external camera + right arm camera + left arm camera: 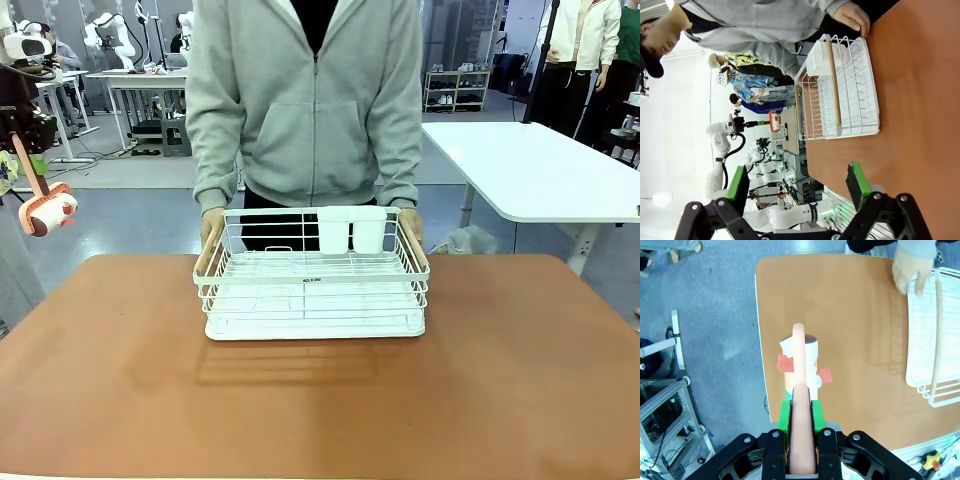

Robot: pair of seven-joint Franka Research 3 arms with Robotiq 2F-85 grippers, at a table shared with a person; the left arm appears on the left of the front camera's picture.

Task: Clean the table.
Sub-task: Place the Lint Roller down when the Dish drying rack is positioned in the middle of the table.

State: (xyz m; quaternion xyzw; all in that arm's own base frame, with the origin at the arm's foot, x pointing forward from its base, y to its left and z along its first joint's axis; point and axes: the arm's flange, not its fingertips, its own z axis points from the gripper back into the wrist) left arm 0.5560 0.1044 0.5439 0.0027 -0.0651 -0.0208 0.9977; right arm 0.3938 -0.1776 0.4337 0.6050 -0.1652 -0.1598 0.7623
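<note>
The reddish-brown table [320,400] carries a white wire rack [312,290] at its far middle. A person in a grey hoodie holds the rack's two ends with both hands [210,228]. My left gripper [801,412] is shut on the peach handle of a cleaning roller [800,365], whose white head has red patches. It hangs over the table's left edge [762,340]. In the front view the roller [48,212] is in the air, left of the table. My right gripper [796,182] is open and empty above the table [920,100], apart from the rack [840,90].
A white two-part holder [352,230] hangs on the rack's far rim. A white table with metal legs [530,165] stands at the back right. Grey floor [715,340] lies beyond the table's left edge. The near half of the tabletop is bare.
</note>
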